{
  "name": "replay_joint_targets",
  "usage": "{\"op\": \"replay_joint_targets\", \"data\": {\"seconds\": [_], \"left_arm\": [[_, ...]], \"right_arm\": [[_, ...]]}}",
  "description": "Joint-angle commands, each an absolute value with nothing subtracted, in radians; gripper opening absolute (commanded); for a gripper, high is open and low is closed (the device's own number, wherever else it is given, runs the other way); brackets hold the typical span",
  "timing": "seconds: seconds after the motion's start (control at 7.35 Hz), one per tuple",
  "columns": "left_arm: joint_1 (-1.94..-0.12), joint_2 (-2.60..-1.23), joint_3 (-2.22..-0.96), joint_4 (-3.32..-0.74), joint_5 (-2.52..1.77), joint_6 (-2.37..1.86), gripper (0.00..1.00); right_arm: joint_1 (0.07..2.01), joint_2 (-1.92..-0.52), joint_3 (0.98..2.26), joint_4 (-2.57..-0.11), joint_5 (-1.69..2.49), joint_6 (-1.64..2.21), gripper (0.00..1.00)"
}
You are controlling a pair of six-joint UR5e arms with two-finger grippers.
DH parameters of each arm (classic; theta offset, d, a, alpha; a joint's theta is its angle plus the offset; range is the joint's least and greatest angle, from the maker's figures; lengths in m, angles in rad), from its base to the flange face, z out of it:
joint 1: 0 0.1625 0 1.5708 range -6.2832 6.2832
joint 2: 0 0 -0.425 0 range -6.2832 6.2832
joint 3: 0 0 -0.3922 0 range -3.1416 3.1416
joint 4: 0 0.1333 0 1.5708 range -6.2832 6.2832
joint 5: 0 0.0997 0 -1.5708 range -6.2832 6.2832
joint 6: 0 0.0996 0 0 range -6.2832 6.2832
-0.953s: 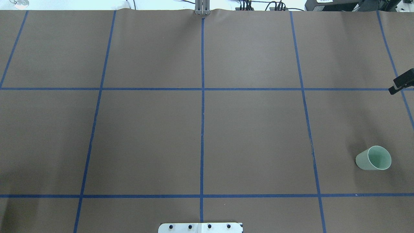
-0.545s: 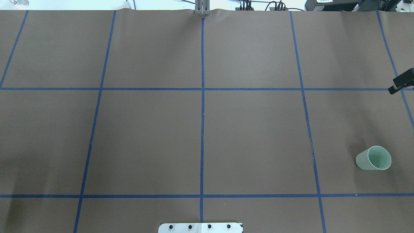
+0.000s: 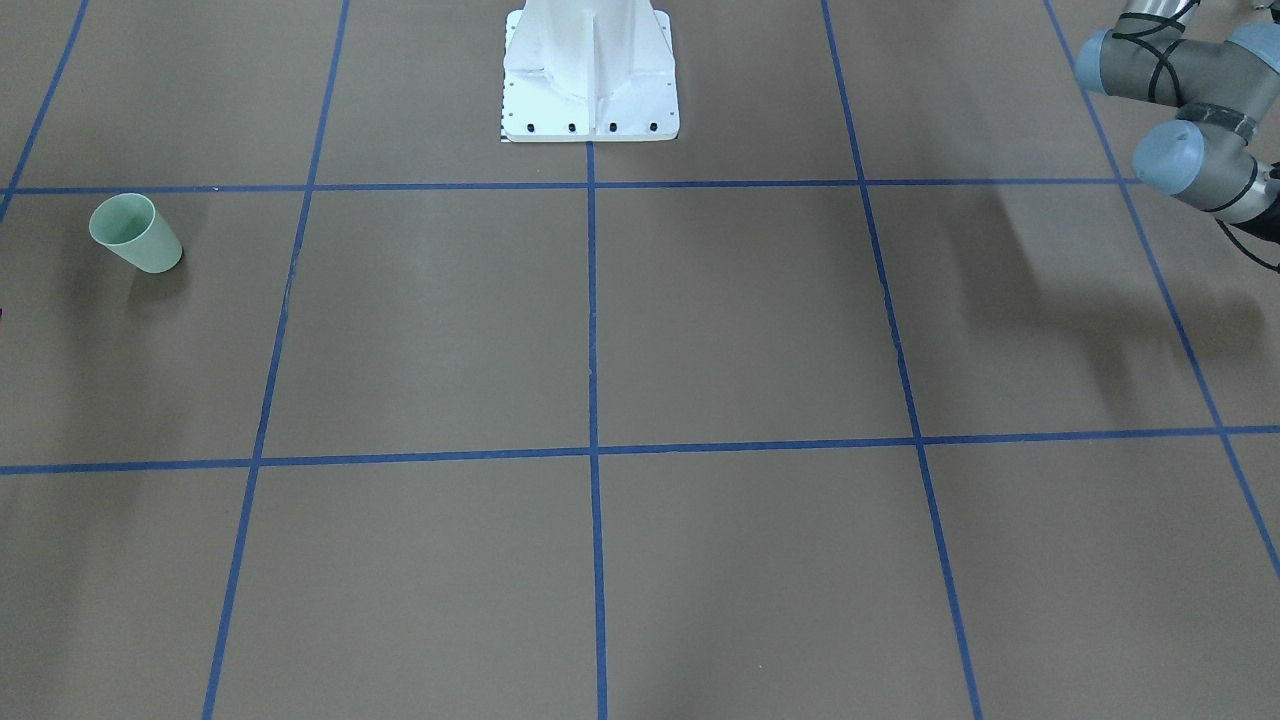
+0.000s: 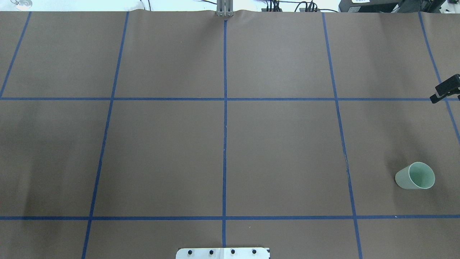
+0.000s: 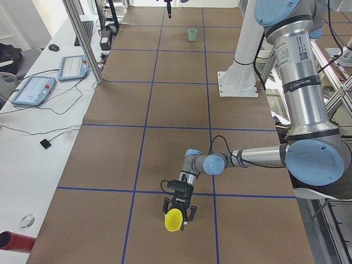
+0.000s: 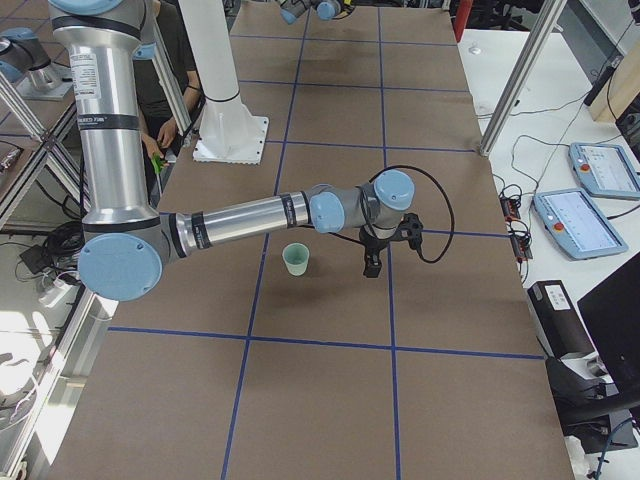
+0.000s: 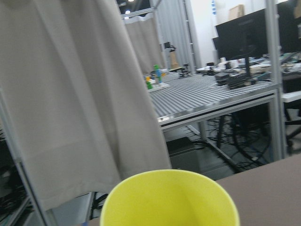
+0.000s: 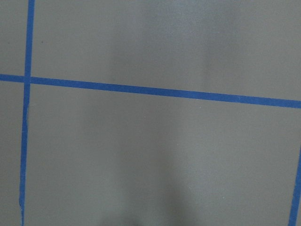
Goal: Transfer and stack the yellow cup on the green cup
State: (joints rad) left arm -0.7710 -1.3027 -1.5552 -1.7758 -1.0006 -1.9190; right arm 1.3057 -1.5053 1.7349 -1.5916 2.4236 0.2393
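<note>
Camera across the table first: the green cup (image 3: pixel 137 233) stands upright on the brown table (image 3: pixel 700 320), out on the robot's right of the white base (image 3: pixel 590 80) and a little forward of it. On the opposite side of the base, the grey joints of the left arm (image 3: pixel 1180 100) poke in at the corner.

Overhead now: the green cup sits far off to the right of the base, and a black bit of the right gripper (image 4: pixel 445 93) juts in from the edge, farther out from the base than the cup. So little of it shows that I cannot tell whether it is spread or closed.

Left-end camera: the left gripper (image 5: pixel 179 213) hangs low, well away from the base, with the yellow cup (image 5: pixel 174 221) tipped between its fingers, mouth toward the lens. Clamped or loose, I cannot tell from here.

Right-end camera: the right gripper points straight down near the green cup, on the cup's side away from the base, and apart from it.

Left wrist camera: the yellow cup's rim fills the bottom edge, right up close.

Right wrist camera: brown table and blue tape lines (image 8: pixel 155 90).
</note>
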Motion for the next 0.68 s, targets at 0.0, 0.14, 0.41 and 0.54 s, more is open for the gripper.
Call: {"op": "replay_joint_targets", "data": {"seconds": [0.0, 0.14, 0.41, 0.54], "left_arm": [[-0.788, -1.391, -1.469, -2.146, -0.950, -1.587, 0.36], [-0.790, -1.475, -1.391, -2.357, -0.950, -1.448, 0.36], [-0.788, -1.662, -1.278, -2.585, -0.960, -1.217, 0.36], [-0.781, -1.769, -1.281, -2.597, -0.986, -1.160, 0.36]], "right_arm": [[1.304, -1.500, 1.718, -1.534, 2.424, 0.239, 1.00], [1.296, -1.477, 1.718, -1.491, 2.422, 0.239, 1.00], [1.260, -1.389, 1.718, -1.485, 2.421, 0.351, 1.00], [1.215, -1.335, 1.718, -1.483, 2.413, 0.462, 1.00]]}}
